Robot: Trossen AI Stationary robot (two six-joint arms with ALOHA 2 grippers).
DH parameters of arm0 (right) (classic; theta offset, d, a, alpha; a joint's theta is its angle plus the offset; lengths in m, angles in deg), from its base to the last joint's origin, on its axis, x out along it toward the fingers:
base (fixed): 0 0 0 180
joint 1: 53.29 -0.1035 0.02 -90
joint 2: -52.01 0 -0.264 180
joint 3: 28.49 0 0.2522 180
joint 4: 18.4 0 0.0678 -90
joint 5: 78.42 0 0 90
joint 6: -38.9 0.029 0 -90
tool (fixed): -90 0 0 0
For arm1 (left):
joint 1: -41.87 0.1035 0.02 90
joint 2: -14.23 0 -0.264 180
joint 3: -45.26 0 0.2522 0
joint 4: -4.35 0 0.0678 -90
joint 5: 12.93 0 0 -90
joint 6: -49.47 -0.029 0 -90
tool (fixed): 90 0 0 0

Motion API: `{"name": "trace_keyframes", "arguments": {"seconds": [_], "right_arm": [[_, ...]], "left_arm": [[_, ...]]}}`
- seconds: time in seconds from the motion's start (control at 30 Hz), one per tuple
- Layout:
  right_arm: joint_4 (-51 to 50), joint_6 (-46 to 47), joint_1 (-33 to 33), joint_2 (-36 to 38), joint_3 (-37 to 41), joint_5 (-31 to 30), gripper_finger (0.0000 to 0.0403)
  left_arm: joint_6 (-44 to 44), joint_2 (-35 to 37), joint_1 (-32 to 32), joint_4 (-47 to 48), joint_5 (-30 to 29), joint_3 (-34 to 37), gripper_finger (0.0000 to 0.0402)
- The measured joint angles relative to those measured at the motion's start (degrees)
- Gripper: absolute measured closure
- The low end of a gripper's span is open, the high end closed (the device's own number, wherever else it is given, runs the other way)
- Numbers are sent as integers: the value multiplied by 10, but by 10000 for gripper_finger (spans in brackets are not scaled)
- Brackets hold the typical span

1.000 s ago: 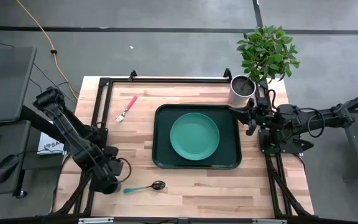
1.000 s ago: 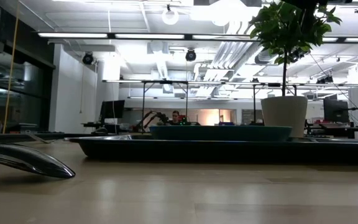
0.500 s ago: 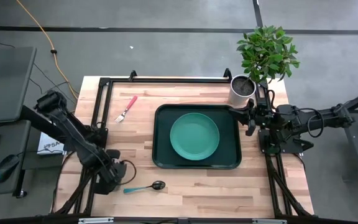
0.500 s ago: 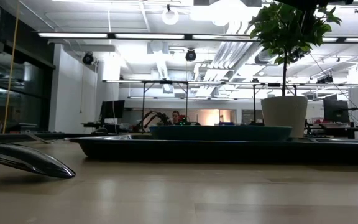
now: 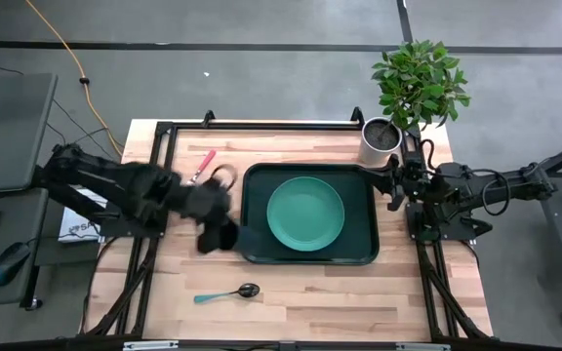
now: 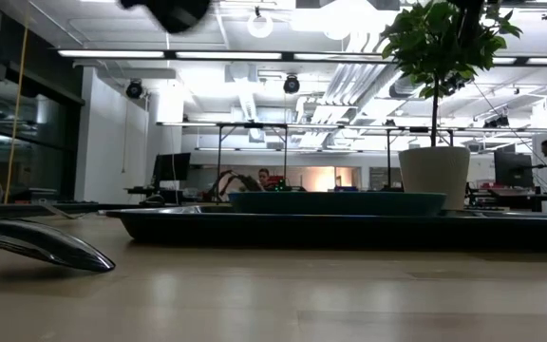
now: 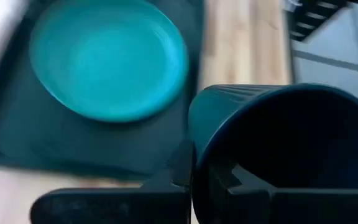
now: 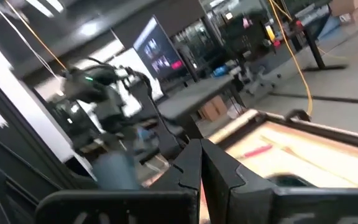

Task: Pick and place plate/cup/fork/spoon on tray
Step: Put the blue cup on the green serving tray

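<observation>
- On the tray (image 5: pixel 257 249) we see only the plate (image 5: pixel 305 214), centred.
- Cup (image 7: pixel 284 149) rides clamped in left gripper (image 5: pixel 220 234), beside tray's left edge.
- Fork (image 5: pixel 203 164), spoon (image 5: pixel 227 293) lie on the table, still to do.
- Right gripper (image 5: pixel 395 185) closed, empty, at tray's right.

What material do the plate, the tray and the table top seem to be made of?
The plate looks like matte teal plastic, with an even colour and soft sheen. The tray is probably dark green plastic too, with moulded rounded corners. The table top seems to be light wood in visible glued strips.
</observation>
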Motion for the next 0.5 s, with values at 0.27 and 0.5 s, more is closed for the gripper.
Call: {"name": "trace_keyframes", "arguments": {"seconds": [0.27, 0.5], "right_arm": [[126, -67, -1, 2, 0, 14, 402], [207, -142, -1, 1, 0, 26, 402]], "left_arm": [[-217, -177, 131, -94, 22, -146, 401], [-291, -308, 181, -186, 23, -265, 401]]}}
